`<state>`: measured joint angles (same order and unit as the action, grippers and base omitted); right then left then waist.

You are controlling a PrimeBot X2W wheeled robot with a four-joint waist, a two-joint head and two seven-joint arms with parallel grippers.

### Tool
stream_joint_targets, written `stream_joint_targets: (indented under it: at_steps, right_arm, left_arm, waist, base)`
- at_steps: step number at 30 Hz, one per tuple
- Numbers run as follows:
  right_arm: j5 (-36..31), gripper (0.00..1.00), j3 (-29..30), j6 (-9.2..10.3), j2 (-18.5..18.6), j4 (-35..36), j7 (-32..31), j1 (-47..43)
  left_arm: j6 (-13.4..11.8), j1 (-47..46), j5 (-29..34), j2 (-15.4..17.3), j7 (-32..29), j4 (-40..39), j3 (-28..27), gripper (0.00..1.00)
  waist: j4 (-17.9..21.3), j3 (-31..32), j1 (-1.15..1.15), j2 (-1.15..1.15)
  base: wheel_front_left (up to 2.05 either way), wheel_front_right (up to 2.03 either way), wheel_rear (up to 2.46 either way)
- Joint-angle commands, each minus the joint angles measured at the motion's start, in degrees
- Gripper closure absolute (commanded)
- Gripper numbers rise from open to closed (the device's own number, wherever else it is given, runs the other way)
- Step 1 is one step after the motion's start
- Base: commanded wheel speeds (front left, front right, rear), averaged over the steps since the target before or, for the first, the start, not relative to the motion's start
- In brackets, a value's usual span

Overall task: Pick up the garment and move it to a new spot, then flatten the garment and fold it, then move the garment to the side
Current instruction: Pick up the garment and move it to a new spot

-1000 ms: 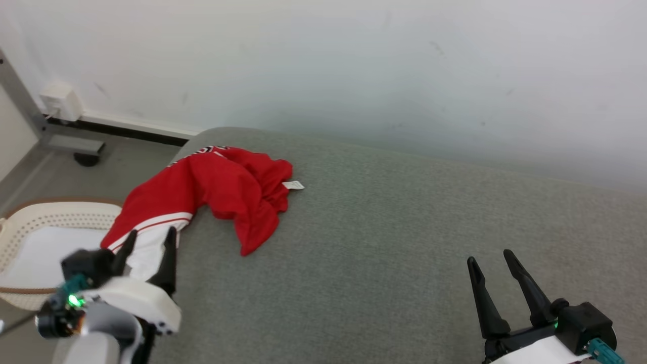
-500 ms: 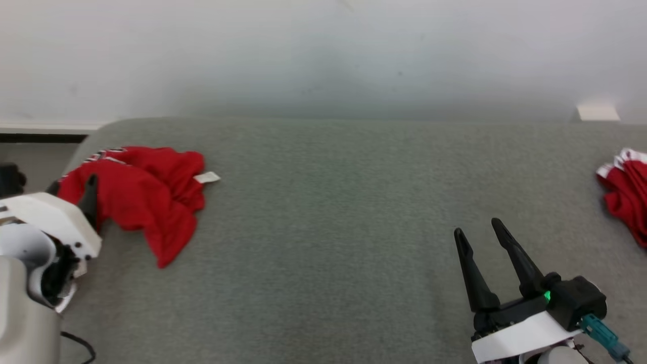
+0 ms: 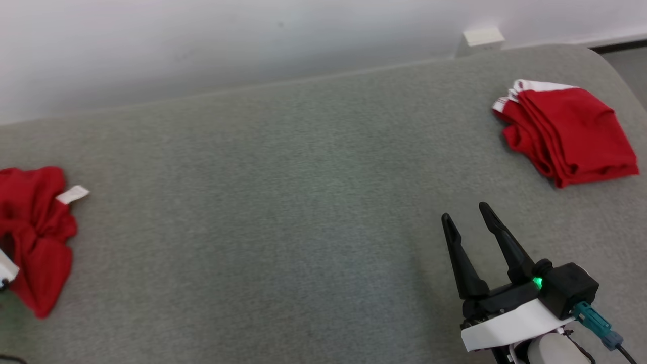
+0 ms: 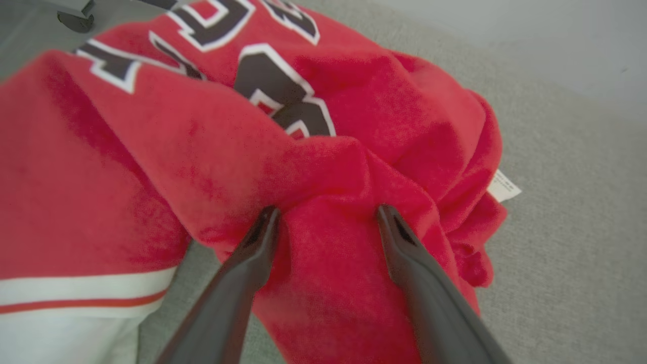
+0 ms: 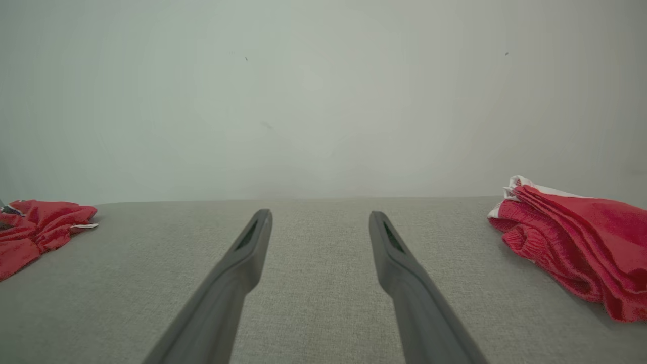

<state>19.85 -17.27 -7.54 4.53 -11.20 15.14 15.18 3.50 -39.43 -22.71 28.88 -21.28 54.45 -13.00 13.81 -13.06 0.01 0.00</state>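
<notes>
The garment (image 3: 35, 237) lies crumpled at the left end of the grey surface (image 3: 283, 202). It seems soft, light and limp, best taken by a raised fold. The left end effector (image 4: 326, 215) is spread around such a fold, not yet pinching. The right end effector (image 3: 465, 220) is spread too, holding nothing.

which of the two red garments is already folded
The right-hand garment: flat, neatly stacked layers. The left-hand garment is a crumpled heap.
</notes>
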Motion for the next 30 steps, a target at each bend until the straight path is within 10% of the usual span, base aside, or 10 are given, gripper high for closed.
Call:
stream_joint_targets:
  at_steps: [1,5,8,30]
  right_arm:
    - [0.2,0.00,0.2,0.11,-0.1,-0.1,0.0,0.1]
    - [0.1,0.00,0.5,0.11,-0.2,-0.1,0.0,-0.3]
    - [-0.2,0.00,0.8,0.11,-0.3,-0.3,0.0,-0.3]
    - [-0.8,0.00,4.4,0.11,2.3,-1.0,0.0,-5.2]
  left_arm:
    - [-0.1,0.9,-0.5,0.6,-1.4,1.6,-0.1,0.00]
    - [0.2,1.3,-1.0,0.2,-5.8,6.0,0.6,0.00]
    - [0.4,1.0,-1.3,-0.2,-6.0,7.0,0.9,1.00]
    - [4.0,-2.2,-2.9,-3.3,0.2,-17.5,21.1,1.00]
  waist:
    - [2.7,-1.7,-0.01,0.00]
    - [3.5,-1.9,-0.01,0.00]
    - [3.3,-1.7,-0.01,0.00]
    - [-5.1,12.1,-0.01,0.00]
  base:
    - [0.00,0.00,0.00]
    - [0.00,0.00,0.00]
    - [0.00,0.00,0.00]
    - [0.00,0.00,0.00]
